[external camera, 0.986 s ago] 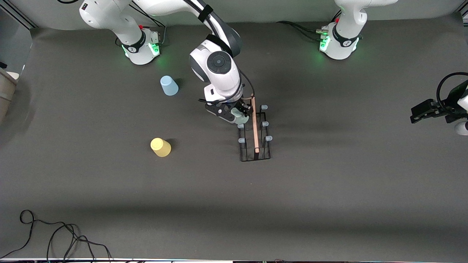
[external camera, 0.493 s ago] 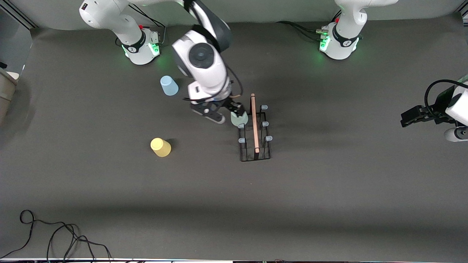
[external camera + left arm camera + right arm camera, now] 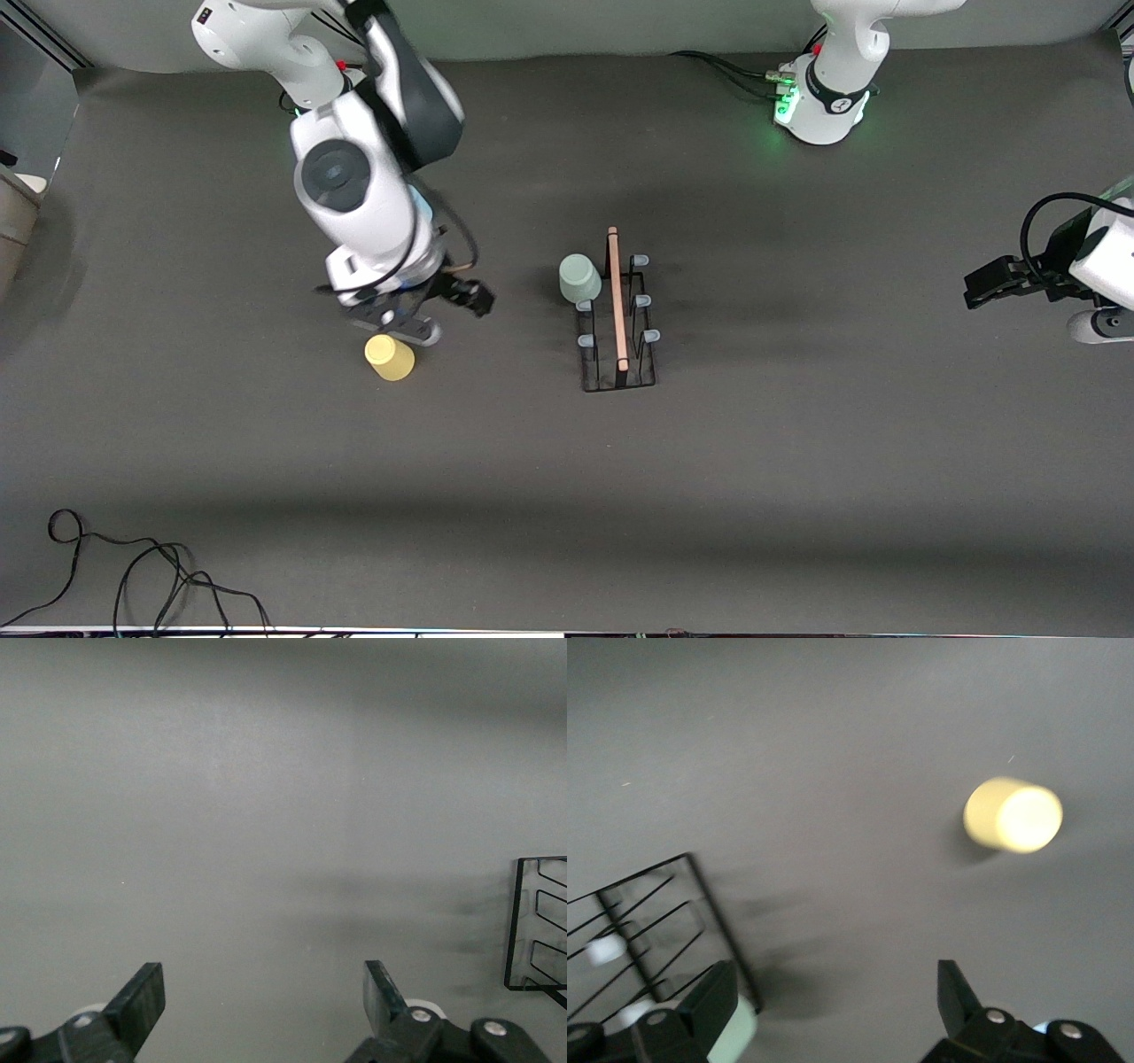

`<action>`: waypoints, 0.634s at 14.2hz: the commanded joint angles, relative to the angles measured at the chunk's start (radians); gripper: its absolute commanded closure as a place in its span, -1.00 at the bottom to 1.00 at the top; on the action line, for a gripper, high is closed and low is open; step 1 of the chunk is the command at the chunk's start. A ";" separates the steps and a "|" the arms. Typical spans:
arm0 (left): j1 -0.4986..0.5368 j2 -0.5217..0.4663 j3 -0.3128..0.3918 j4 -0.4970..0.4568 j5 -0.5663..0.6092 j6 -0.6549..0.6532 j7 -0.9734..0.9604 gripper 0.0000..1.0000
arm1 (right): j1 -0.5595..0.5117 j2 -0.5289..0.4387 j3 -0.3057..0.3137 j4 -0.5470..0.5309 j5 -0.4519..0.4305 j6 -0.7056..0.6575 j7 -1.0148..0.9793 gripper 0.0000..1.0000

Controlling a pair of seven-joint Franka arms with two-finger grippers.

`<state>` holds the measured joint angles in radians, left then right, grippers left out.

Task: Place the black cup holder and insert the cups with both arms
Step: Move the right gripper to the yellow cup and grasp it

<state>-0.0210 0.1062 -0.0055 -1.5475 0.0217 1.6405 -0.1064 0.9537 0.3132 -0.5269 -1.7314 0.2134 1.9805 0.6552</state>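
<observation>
The black cup holder (image 3: 618,347) stands mid-table with its wooden rod handle (image 3: 615,297) on top. The pale grey-green cup (image 3: 579,277) sits upside down on a peg at the rack's end farthest from the front camera. The yellow cup (image 3: 389,357) lies on the mat toward the right arm's end. My right gripper (image 3: 436,313) is open and empty, above the mat beside the yellow cup. Its wrist view shows the yellow cup (image 3: 1013,814), the rack (image 3: 642,930) and the grey-green cup (image 3: 740,1028). The light blue cup is hidden by the right arm. My left gripper (image 3: 978,291) is open and empty at the left arm's end of the table.
A black cable (image 3: 133,576) lies coiled at the table edge nearest the front camera, toward the right arm's end. The left wrist view shows bare mat and one corner of the rack (image 3: 537,926).
My right gripper has let go of the grey-green cup, leaving it on the rack peg, and moved away toward the yellow cup. The left gripper has shifted slightly toward the rack.
</observation>
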 commanded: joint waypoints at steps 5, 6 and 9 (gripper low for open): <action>-0.007 0.024 0.004 0.021 0.018 -0.024 -0.019 -1.00 | -0.128 0.050 -0.025 -0.167 0.014 0.194 -0.298 -0.99; -0.005 0.024 0.004 0.021 0.018 -0.024 -0.016 -1.00 | -0.141 0.056 -0.025 -0.195 0.020 0.237 -0.311 -0.99; 0.000 0.024 0.010 0.021 0.006 -0.024 -0.009 -1.00 | -0.142 0.098 -0.025 -0.240 0.050 0.308 -0.382 -0.99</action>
<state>-0.0203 0.1241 -0.0028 -1.5478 0.0225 1.6393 -0.1072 0.8100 0.3948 -0.5525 -1.9429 0.2189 2.2376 0.3283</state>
